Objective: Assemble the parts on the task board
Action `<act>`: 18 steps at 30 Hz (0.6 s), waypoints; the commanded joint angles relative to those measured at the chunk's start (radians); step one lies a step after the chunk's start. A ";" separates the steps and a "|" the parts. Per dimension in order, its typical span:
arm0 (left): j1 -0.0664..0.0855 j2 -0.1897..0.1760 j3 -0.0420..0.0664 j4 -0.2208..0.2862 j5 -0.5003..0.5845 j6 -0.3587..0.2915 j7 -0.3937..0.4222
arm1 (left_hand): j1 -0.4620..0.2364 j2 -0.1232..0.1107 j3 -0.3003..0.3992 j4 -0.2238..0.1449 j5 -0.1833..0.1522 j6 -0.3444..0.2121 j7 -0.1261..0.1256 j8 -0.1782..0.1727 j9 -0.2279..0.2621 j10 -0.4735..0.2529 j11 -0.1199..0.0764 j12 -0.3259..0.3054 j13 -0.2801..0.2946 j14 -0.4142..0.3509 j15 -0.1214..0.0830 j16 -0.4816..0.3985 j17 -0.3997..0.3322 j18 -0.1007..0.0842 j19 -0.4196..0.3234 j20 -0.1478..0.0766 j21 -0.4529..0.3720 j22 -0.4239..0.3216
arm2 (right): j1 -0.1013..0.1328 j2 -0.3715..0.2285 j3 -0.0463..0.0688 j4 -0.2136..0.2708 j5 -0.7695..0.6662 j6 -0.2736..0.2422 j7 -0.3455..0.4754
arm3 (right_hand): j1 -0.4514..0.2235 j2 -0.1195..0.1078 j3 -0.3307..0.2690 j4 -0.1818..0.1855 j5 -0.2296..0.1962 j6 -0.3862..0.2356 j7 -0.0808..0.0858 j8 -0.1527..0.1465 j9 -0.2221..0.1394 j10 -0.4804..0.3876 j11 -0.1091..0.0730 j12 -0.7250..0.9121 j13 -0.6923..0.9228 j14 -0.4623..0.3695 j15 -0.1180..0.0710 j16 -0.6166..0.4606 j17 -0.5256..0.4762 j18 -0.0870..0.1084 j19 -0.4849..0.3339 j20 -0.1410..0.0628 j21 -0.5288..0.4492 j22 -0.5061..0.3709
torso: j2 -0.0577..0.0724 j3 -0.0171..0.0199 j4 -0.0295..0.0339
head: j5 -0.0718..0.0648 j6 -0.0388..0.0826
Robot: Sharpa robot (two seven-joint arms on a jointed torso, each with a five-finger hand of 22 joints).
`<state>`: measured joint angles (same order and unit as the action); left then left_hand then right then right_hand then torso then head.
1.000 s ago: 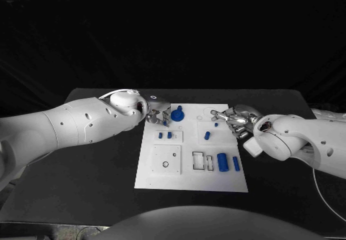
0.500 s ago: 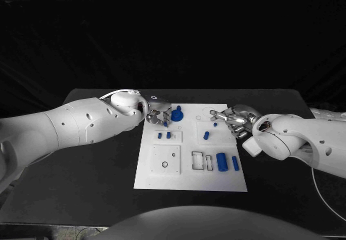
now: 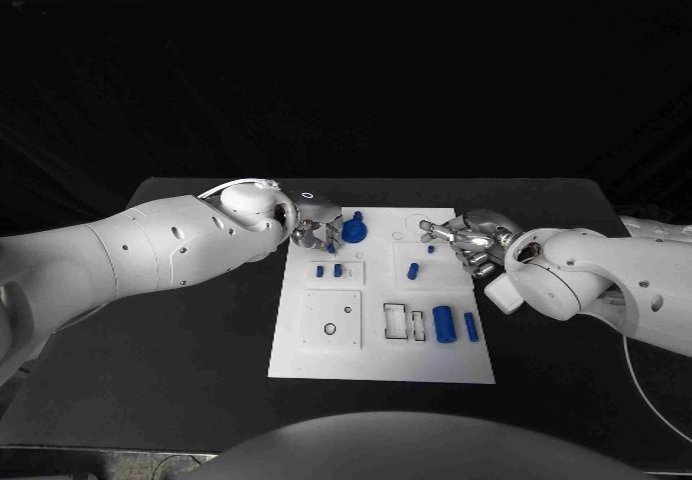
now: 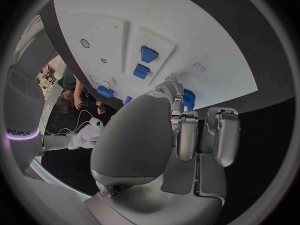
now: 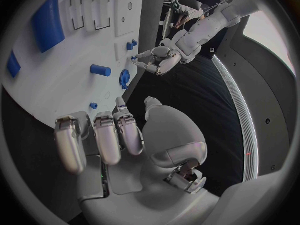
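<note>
Nearest me on the black counter, the task board carries two blue cylinders lying side by side toward its right edge, with two small blue blocks and a blue peg farther in. At the far end, the left hand sits with its fingers against a small blue piece beside the round blue part; whether they grip it I cannot tell. The right hand hovers over the far right corner, fingers loosely curled, holding nothing I can see.

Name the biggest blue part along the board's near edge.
The wide block, just left of the thin bar; it is clearly broader than that bar.
</note>
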<state>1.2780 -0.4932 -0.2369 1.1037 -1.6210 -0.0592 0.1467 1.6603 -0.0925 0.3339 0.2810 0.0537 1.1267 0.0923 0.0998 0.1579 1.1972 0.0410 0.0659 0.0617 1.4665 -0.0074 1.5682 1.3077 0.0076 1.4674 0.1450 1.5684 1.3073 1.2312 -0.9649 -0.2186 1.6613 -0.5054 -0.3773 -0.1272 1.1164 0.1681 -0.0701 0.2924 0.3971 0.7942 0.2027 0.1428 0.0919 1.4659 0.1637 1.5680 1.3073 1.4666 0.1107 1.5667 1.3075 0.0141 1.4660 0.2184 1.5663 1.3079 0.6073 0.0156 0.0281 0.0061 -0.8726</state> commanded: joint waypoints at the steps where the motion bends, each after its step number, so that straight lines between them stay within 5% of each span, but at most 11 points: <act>1: -0.001 0.004 0.000 0.003 0.009 0.024 0.011 | 0.001 0.002 0.006 0.001 0.004 -0.003 0.002 0.004 0.001 -0.008 0.002 -0.004 -0.001 0.104 0.000 0.003 0.263 -0.008 0.103 -0.006 0.002 0.263 | -0.001 0.001 0.000 0.001 -0.005 0.016 0.000 | 0.002 0.008 -0.004 -0.005 0.009 -0.002 0.030 0.007 0.001 0.105 0.002 0.003 0.263 0.104 0.002 0.004 0.263 -0.014 0.105 0.002 0.004 0.263 | 0.000 -0.0002 -0.0007 | 0.001 0.000; 18: -0.002 0.007 0.000 0.010 0.010 0.056 -0.003 | 0.002 0.002 0.008 0.000 0.004 -0.005 0.002 0.003 0.000 -0.010 0.002 -0.004 -0.001 0.104 0.001 0.003 0.263 -0.008 0.103 -0.006 0.002 0.263 | -0.001 0.002 0.000 0.000 -0.007 0.017 -0.002 | 0.005 0.008 -0.004 -0.006 0.011 -0.002 0.030 0.008 0.002 0.105 0.001 0.003 0.263 0.104 0.002 0.004 0.263 -0.014 0.105 0.002 0.004 0.263 | 0.000 -0.0001 0.0003 | 0.000 0.000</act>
<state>1.2767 -0.4881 -0.2365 1.1107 -1.6151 -0.0366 0.1452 1.6603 -0.0925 0.3339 0.2810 0.0537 1.1250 0.0907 0.1000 0.1573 1.1936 0.0446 0.0659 0.0618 1.4665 -0.0074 1.5682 1.3076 0.0075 1.4674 0.1450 1.5684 1.3073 1.2312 -0.9641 -0.2186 1.6605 -0.5059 -0.3754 -0.1296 1.1164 0.1681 -0.0729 0.2897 0.4030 0.7942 0.2027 0.1466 0.0918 1.4659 0.1637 1.5680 1.3073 1.4666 0.1107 1.5667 1.3074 0.0141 1.4660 0.2184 1.5663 1.3076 0.6071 0.0154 0.0279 0.0053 -0.8726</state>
